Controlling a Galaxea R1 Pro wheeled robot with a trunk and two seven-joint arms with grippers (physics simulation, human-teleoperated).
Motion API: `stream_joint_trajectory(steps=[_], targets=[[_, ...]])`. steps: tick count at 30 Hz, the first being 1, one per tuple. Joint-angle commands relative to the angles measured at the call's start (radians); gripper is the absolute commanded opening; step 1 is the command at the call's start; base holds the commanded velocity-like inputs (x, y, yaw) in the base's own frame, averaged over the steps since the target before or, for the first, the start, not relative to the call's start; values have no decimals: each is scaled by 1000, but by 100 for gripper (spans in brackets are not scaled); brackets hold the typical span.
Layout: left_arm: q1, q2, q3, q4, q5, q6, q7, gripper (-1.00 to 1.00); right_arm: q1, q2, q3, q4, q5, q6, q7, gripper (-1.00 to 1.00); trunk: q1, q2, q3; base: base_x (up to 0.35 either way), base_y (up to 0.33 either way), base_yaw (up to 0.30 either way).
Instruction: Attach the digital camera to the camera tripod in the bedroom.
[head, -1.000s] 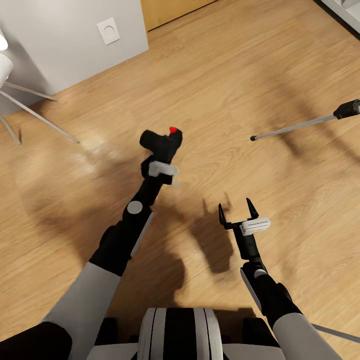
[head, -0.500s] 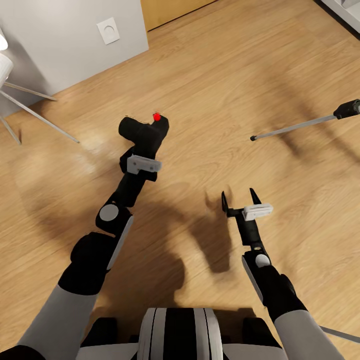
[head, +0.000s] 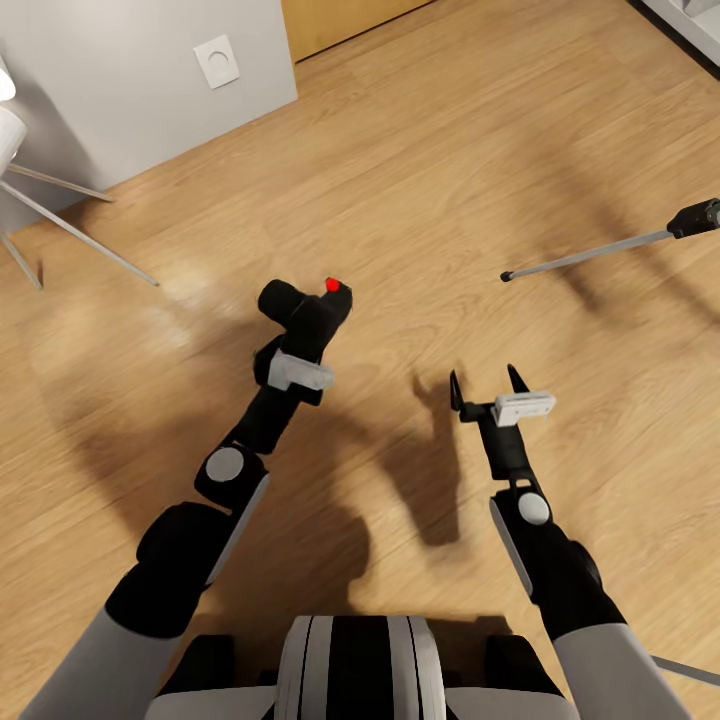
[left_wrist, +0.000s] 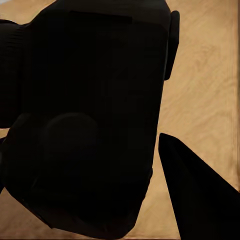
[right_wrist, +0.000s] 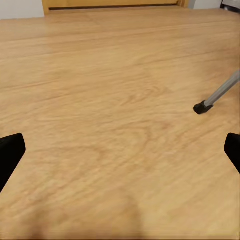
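The digital camera (head: 303, 308), a black boxy body with a red button on top, is held above the plank floor, and my left gripper (head: 300, 335) is shut on it. In the left wrist view the camera (left_wrist: 90, 115) looms close and dark, with one black finger (left_wrist: 197, 200) beside it. My right gripper (head: 488, 382) is open and holds nothing, to the right of the camera and a little nearer to me. One silver leg of the camera tripod (head: 590, 257) slants over the floor at the right, ending in a black foot (right_wrist: 202, 107) ahead of the right fingers.
A pale grey wall (head: 120, 90) with a white socket plate (head: 217, 60) stands at the far left, with an oak door (head: 340, 20) beside it. White chair legs (head: 70, 230) splay at the left edge. Another thin metal leg (head: 685, 670) crosses the near right corner.
The left arm first swung the camera left and away, then brought it back right and nearer to me. The right gripper has crept forward and slightly right, still open.
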Motion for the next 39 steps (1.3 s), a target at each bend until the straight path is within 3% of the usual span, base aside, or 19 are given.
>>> stream_joint_trajectory(steps=[1,2,5,8,14,19,27,28,30,32,35,39], targets=[[3,3,-6,-2,-11,34,3,-100,3,-1,1,-1,8,-1,-7,100,0,0,0,0,0,0],[6,5,-10,-7,-11,130,3,-100,7,-1,1,-2,7,0,-6,100,0,0,0,0,0,0],[8,8,-12,-21,-11,214,3,-100,10,-1,1,-3,8,1,-5,100,0,0,0,0,0,0],[13,28,-15,-36,-11,297,4,-100,23,-1,1,-3,7,-1,-2,100,0,0,0,0,0,0],[16,32,-22,-43,-11,323,6,-100,37,-1,2,-3,7,-7,1,100,0,0,0,0,0,0],[17,33,-46,-46,-11,328,5,-100,44,-1,2,-5,7,-71,0,100,0,0,0,0,0,0],[17,32,-73,-46,-11,330,3,-100,66,-1,2,-5,7,-109,0,100,0,0,0,0,0,0],[17,32,-81,-46,-11,330,3,-100,67,-1,2,-5,7,-111,0,100,0,0,0,0,0,0],[17,33,-170,-45,-11,328,3,-100,70,-1,2,-4,7,-115,0,100,0,0,0,0,0,0],[17,35,-214,-45,-11,328,4,-100,70,-1,2,-4,7,-116,0,100,0,0,0,0,0,0],[17,36,-252,-45,-11,328,5,-100,70,-1,2,-4,7,-117,0,100,0,0,0,0,0,0],[17,36,-265,-45,-11,329,5,-100,70,-1,2,-3,7,-117,0,100,-1,0,7,0,0,0]])
